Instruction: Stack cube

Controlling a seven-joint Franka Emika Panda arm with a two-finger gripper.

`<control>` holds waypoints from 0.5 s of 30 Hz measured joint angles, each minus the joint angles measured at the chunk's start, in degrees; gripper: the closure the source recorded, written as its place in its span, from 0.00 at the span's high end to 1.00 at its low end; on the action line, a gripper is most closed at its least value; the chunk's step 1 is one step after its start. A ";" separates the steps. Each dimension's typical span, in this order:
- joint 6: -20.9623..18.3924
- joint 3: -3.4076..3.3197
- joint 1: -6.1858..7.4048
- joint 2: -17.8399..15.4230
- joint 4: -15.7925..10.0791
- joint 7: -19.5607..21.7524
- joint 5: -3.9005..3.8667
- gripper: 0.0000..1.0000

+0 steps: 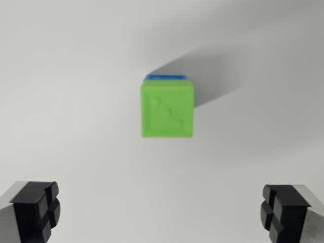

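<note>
Gripper (162, 215) wide apart, empty, above green cube (167, 110) atop blue cube (166, 77)

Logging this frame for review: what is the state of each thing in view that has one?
green cube: resting on top of the blue cube, free of the gripper, three-dot face towards the camera.
blue cube: underneath the green cube, only a thin edge showing.
gripper: open, jaws wide apart, holding nothing, clear of the stack.
</note>
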 joint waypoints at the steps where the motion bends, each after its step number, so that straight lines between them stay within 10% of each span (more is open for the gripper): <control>1: -0.64 0.00 0.00 -0.36 0.30 0.05 -0.08 1.00; 15: -8.29 0.15 0.00 -3.95 4.40 0.50 -0.65 1.00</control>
